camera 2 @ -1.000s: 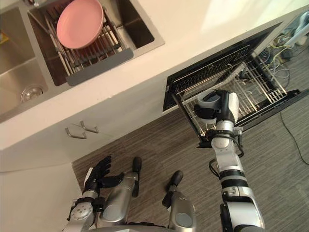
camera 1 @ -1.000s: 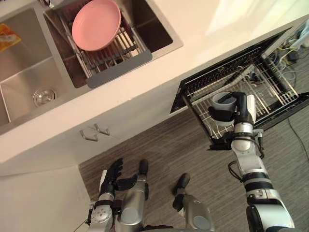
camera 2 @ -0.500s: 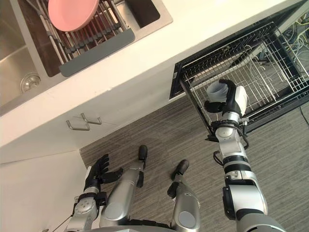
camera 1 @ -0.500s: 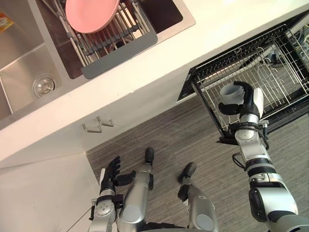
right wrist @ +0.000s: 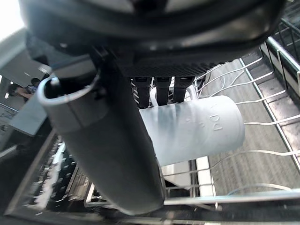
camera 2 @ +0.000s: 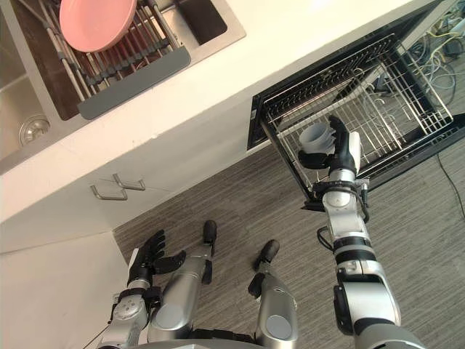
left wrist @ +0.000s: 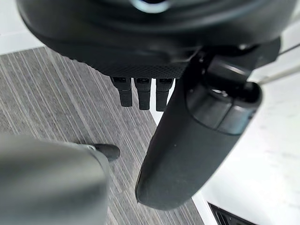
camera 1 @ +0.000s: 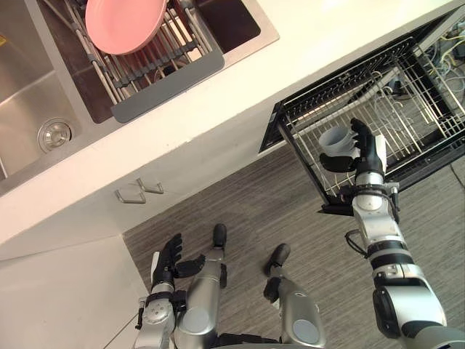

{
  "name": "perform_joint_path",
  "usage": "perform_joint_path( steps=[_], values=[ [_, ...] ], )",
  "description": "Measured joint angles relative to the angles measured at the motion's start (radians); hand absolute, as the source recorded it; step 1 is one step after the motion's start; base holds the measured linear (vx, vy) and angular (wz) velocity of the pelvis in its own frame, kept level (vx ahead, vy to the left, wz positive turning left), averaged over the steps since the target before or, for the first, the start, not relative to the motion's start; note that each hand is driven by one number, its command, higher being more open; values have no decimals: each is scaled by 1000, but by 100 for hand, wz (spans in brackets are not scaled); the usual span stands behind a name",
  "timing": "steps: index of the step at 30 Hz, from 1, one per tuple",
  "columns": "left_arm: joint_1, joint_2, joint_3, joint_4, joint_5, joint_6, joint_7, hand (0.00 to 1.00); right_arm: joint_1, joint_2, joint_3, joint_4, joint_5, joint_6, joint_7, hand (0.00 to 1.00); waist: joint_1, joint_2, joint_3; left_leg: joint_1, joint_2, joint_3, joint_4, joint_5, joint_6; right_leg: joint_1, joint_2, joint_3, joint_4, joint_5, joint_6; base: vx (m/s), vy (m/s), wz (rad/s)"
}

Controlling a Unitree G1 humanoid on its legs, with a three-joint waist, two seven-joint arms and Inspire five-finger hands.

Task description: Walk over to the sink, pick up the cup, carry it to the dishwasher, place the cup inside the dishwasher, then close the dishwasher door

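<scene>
Pale grey cup [camera 1: 336, 138]: clasped in the right hand [camera 1: 367, 150], thumb on one side and fingers [right wrist: 161, 91] on the other, open mouth facing up. It is over the near front part of the wire rack [camera 1: 414, 120]. Whether its base touches the wires cannot be told.

Wire rack: pulled out of the dark dishwasher [camera 1: 272, 138] set under the white counter [camera 1: 305, 36], and standing over the grey striped floor [camera 1: 290, 211].

Left hand [camera 1: 169, 256]: low at the robot's left side near the floor, fingers loosely spread, holding nothing.

Steel sink [camera 1: 36, 102]: set in the counter, well apart from the dishwasher.

Drying rack [camera 1: 163, 69]: lies across the sink's second basin and carries a pink plate [camera 1: 123, 22].

Cabinet handles [camera 1: 138, 194]: two, on the white front below the sink.
</scene>
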Motion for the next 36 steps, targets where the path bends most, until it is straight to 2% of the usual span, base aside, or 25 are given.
perform_joint_path(
  steps=[8,19,21,29,33,36],
  values=[
    [3,2,38,6,0,19,-25,90,126,83,-18,-98,39,0,24,90,-17,-26,-8,66,8,29,-37,2,-2,41,10,27,-16,0,0,22,7,-9],
    [3,18,40,51,-1,21,-36,90,209,151,-33,-146,40,0,8,90,-27,-60,-46,72,11,27,-37,7,-9,50,15,26,-22,0,0,5,2,-1],
    [3,19,39,59,-1,21,-41,90,229,158,-34,-169,45,0,7,90,-28,-61,-56,72,10,27,-36,7,-9,51,15,26,-22,1,0,0,0,0],
    [14,22,41,99,0,35,-42,90,272,198,-70,-235,224,-21,-5,90,-30,-60,-123,81,11,28,-37,7,-10,61,17,28,-28,2,0,0,0,0],
    [14,22,50,112,0,37,-42,90,274,203,-80,-241,240,-25,-20,90,-30,-59,-134,96,10,28,-43,7,-11,76,17,28,-35,4,0,0,0,0],
    [21,22,51,123,1,40,-42,90,289,223,-100,-247,260,-30,-39,90,-29,-59,-163,97,10,28,-52,9,-12,77,19,26,-44,5,1,24,7,0]
  ],
)
